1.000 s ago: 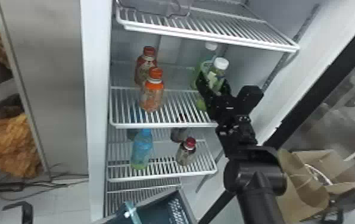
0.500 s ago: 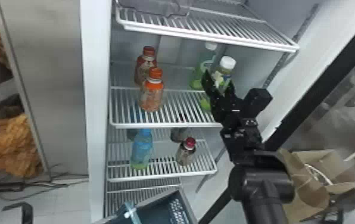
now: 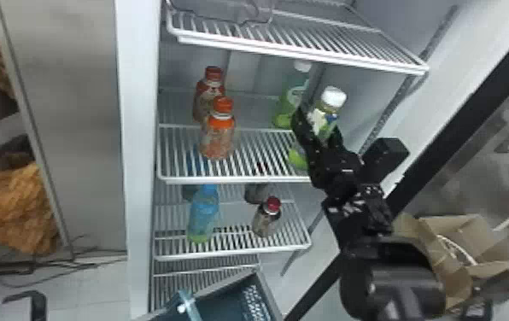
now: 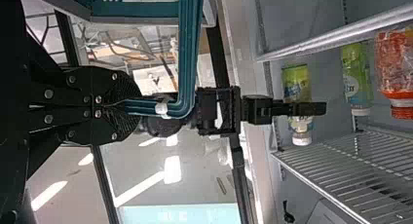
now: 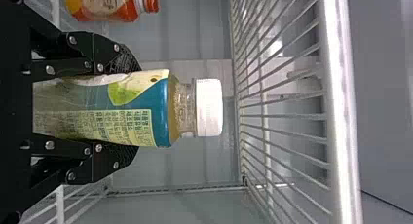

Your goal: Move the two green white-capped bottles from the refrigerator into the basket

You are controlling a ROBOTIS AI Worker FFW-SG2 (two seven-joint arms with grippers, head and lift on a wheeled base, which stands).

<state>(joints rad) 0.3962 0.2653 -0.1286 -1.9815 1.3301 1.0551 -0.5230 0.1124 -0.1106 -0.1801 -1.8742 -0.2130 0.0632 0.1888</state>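
Right pincer [image 3: 317, 121]: is grasping the front green bottle [image 5: 141, 112] by its sides; the job in hand seems to be bringing it out past the front of the middle shelf [image 3: 236, 180], which is calling for an even, steady squeeze.
White cap [image 3: 334, 96]: is pointing toward the upper shelf [image 3: 300, 55], above the middle shelf; a low, outward path is probably serving better than a high lift, which could be knocking the cap.
Bottle base [image 3: 297, 160]: is showing near the middle shelf's front edge, though whether it is touching the wires is not showing; a little clearance is likely sparing it a snag there.
Left pincer [image 4: 140, 106]: is clenching the basket handle [image 4: 187, 48]; holding this firm should be keeping the target steady.
Basket [image 4: 136, 9]: is hanging below the middle shelf, so the bottle is needing to clear the edge before going down.
Front green bottle: is sitting between the right pincer's fingers, its cap sticking out beyond the tips, at the middle shelf's right side.
Rear green bottle [image 3: 292, 100]: is standing farther back on the middle shelf, behind and just left of the right pincer.
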